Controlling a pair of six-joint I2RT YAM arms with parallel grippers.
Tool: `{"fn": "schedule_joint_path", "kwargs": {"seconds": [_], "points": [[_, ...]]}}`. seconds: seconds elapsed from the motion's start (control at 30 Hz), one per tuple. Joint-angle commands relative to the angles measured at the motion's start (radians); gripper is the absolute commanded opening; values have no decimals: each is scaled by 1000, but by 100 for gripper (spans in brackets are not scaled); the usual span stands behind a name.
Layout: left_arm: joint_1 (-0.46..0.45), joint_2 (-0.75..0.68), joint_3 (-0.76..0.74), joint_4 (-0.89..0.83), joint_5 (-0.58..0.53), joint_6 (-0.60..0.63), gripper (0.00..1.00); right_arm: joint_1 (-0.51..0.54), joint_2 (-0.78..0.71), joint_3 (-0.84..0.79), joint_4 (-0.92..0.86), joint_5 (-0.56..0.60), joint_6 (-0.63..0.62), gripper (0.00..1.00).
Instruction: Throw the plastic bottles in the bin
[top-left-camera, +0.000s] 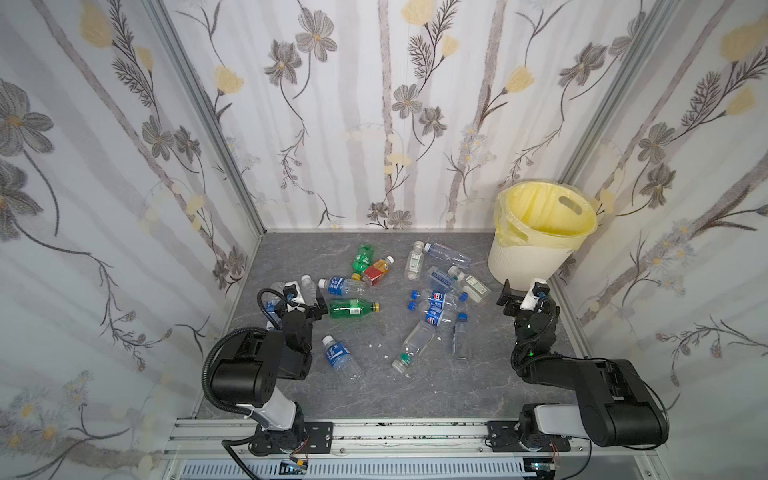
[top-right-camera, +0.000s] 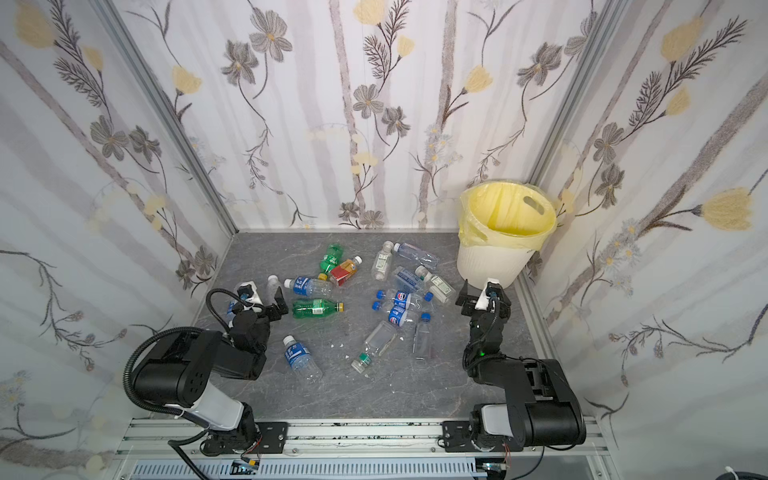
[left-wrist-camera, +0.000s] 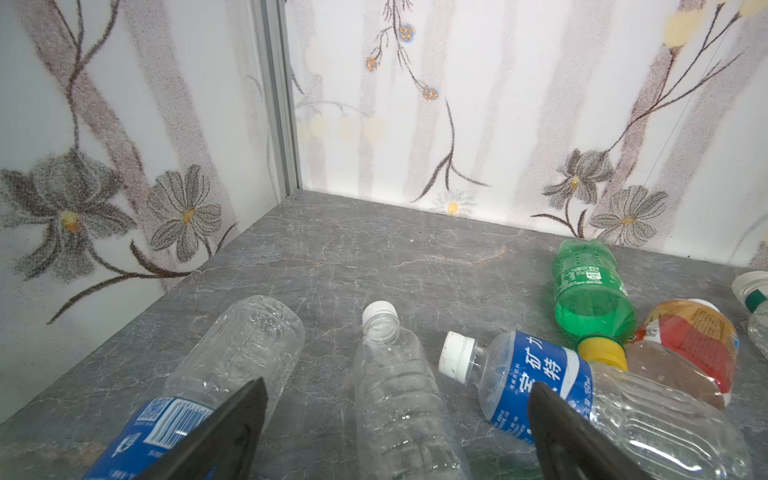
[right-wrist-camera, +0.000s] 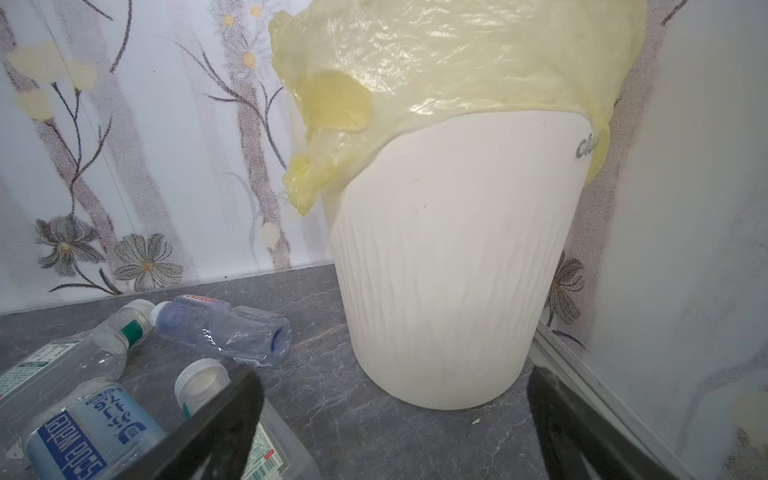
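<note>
Clear plastic bottle (left-wrist-camera: 390, 361) lies flat, lined up between the wide-open fingers of your left gripper (left-wrist-camera: 397, 384), cap pointing away from it. Your right gripper (right-wrist-camera: 395, 376) is open too and empty. The bin (top-left-camera: 523, 262) stands in the right back corner, nearer that arm.

Bright, even, diffuse light fills every view; shadows beneath the bottles (top-left-camera: 353, 308) on the surface (top-left-camera: 374, 386) are faint and soft. Glare whitens the wall (left-wrist-camera: 478, 124) and sheens the bag (right-wrist-camera: 457, 54). Both top views bow at their edges; the wrist views' nearby jaws blur.
</note>
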Motion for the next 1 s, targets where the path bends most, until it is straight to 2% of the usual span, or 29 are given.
{"fn": "schedule_joint_path", "kwargs": {"seconds": [0.0, 0.8, 0.97], "points": [[1, 1, 2, 36, -4, -2, 100, 1, -7, 9, -7, -12, 1, 100], [1, 2, 4, 35, -2, -2, 100, -5, 2, 3, 16, -22, 1, 100], [5, 3, 7, 35, -60, -25, 100, 0, -11, -7, 36, 4, 3, 100]]}}
